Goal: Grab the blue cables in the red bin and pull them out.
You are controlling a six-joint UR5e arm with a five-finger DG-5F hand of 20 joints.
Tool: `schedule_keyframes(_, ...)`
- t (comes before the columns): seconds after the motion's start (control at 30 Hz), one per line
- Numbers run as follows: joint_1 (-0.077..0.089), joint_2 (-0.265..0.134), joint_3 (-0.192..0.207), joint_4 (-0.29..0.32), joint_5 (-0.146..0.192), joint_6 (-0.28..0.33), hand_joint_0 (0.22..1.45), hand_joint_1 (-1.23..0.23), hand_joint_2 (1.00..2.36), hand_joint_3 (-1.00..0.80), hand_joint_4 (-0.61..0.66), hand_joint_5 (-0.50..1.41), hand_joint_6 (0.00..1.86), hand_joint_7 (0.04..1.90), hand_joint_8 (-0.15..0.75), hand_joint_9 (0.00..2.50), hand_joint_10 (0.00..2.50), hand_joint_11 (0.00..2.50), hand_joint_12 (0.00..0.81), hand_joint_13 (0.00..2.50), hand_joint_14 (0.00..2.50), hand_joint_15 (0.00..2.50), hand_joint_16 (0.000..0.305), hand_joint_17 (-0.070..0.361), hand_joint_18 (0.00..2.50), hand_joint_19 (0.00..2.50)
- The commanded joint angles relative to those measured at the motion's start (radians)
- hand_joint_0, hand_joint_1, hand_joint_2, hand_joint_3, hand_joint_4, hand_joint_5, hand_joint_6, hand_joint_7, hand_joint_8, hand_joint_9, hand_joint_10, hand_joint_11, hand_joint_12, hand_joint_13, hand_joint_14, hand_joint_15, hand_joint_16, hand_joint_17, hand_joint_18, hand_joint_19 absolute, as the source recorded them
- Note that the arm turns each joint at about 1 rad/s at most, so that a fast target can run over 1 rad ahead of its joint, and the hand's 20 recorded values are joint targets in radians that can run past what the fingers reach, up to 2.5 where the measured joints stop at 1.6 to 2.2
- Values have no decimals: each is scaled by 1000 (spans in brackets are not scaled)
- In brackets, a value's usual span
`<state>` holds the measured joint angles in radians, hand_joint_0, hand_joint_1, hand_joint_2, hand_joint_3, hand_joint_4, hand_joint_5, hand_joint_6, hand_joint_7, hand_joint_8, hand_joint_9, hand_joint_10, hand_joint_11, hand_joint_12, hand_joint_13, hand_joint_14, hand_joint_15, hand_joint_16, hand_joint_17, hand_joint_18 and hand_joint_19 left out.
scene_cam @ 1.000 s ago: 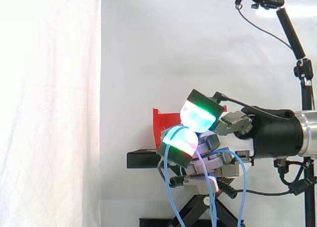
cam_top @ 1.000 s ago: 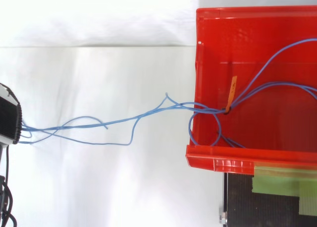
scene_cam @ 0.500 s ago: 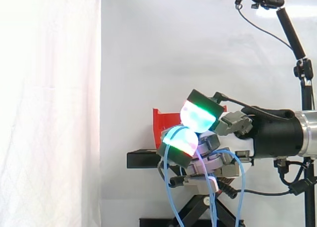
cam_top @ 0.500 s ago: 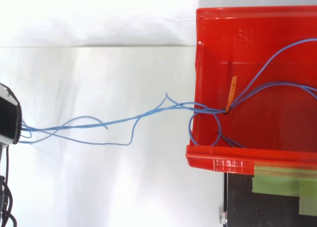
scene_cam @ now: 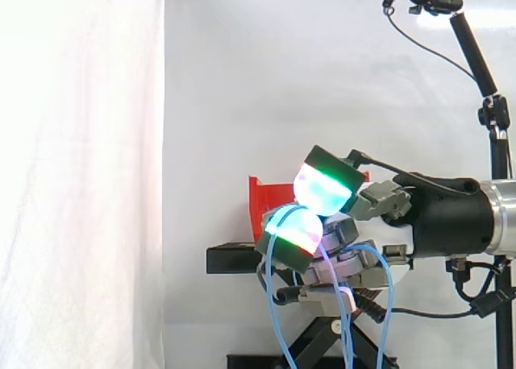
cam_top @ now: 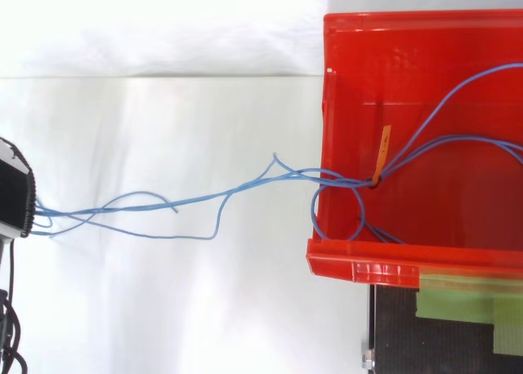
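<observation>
I see the red bin (cam_top: 368,266) at the right of the top view, on its black stand (cam_top: 392,333). In the side view the hand (scene_cam: 375,201) comes in from the right, its fingers (scene_cam: 292,234) curled and clamped on the blue cables (cam_top: 196,201), which droop below it in loops. From above, the strands stretch from the hand over the bin's left wall, partly lying inside. A small orange tie (cam_top: 381,155) binds them there.
</observation>
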<state>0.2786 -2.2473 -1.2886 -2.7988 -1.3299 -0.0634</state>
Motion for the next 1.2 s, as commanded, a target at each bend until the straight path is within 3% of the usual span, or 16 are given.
schedule_keyframes(0.0, -1, 0, 0, 1, 0, 0, 950, -919, 1014, -602, -9, 701, 972, 595, 265, 867, 2244, 1420, 344, 1156, 1375, 1365, 45, 102, 985, 1225)
schedule_keyframes(1.17, 1, 0, 0, -1, 0, 0, 936, -940, 1014, -593, -23, 738, 922, 610, 247, 916, 2172, 1443, 323, 1201, 1268, 1402, 43, 96, 1010, 1223)
